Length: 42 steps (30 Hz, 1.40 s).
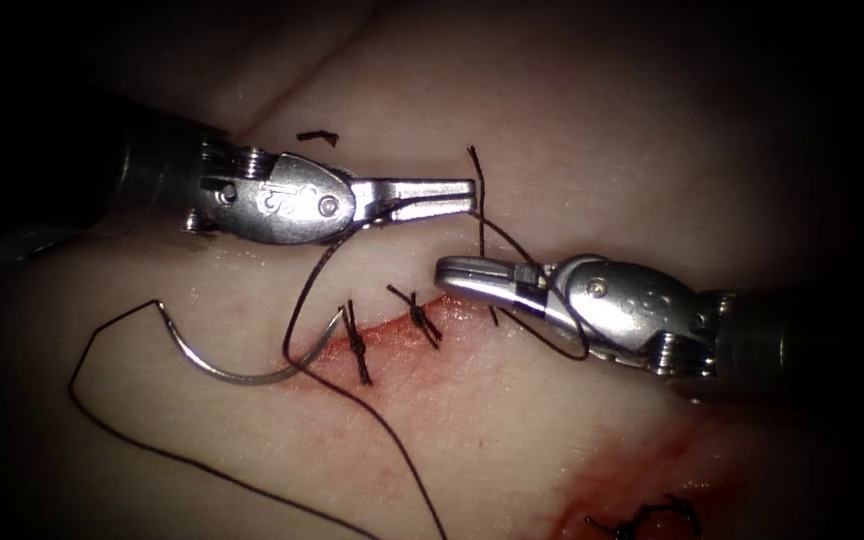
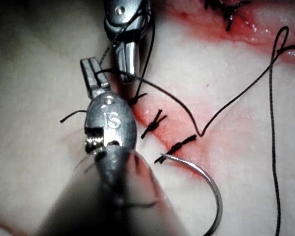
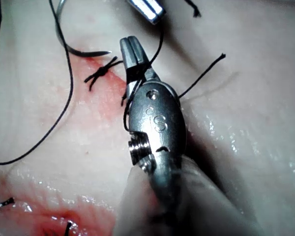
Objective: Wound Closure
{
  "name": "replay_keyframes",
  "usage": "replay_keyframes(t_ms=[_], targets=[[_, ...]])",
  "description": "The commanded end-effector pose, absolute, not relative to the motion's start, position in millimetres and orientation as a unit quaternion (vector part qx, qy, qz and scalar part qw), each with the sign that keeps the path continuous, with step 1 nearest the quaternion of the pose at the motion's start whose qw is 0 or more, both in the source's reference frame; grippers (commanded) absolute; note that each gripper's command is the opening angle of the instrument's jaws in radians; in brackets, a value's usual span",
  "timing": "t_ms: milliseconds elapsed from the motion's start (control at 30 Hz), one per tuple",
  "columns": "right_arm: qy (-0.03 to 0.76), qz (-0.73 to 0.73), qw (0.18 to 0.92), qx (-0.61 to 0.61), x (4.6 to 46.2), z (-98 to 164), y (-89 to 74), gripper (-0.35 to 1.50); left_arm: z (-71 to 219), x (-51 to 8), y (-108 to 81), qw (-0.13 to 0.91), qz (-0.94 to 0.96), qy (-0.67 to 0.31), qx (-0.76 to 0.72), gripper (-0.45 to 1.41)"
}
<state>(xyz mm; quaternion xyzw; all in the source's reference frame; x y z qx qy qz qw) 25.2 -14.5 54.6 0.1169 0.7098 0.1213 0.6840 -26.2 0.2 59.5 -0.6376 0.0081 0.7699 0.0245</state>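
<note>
The curved needle (image 1: pixel 232 375) lies free on the tissue (image 1: pixel 512 420) left of the cut (image 1: pixel 392 335), held by neither tool; its tip rests beside the leftmost knotted stitch (image 1: pixel 357 345). My left tool (image 1: pixel 470 197) hovers above the cut, its jaws shut on the thread (image 1: pixel 297 300) near their base. The right tool (image 1: pixel 442 272) points left just right of the stitches, jaws shut, with the thread looped around it. A short free thread end (image 1: pixel 474 160) stands up between the tools. The left wrist view shows the left tool (image 2: pixel 90 64), the needle (image 2: pixel 211 187) and the stitches (image 2: pixel 155 123).
A long tail of thread (image 1: pixel 152 450) runs from the needle's rear end across the lower left tissue. A cut thread scrap (image 1: pixel 317 137) lies above the left tool. Red fluid (image 1: pixel 652 470) and older knots (image 1: pixel 652 520) sit at the lower right.
</note>
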Motion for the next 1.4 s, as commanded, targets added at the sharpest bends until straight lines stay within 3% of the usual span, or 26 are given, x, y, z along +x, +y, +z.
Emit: replay_keyframes(t_ms=[33,633,1033,1133,1400], targets=[[0.714,0.126,0.678,0.118,25.7,55.1,-14.9,-0.35,60.5,-26.7,-0.3,0.021,0.776,0.008,-0.630,-0.45],[0.766,0.159,0.606,0.145,24.7,53.2,-14.0,-0.35,64.4,-26.4,-2.5,0.018,0.797,0.007,-0.604,-0.45],[0.733,0.248,0.629,0.075,25.0,53.4,-12.7,-0.35,66.0,-27.5,-6.4,0.021,0.809,-0.003,-0.588,-0.45],[0.700,0.264,0.662,0.049,25.3,53.9,-12.5,0.00,65.6,-28.4,-6.9,0.020,0.809,-0.007,-0.587,-0.45],[0.649,0.282,0.706,0.034,25.6,55.4,-13.3,0.16,65.1,-29.4,-7.1,0.021,0.808,-0.011,-0.589,-0.45]])
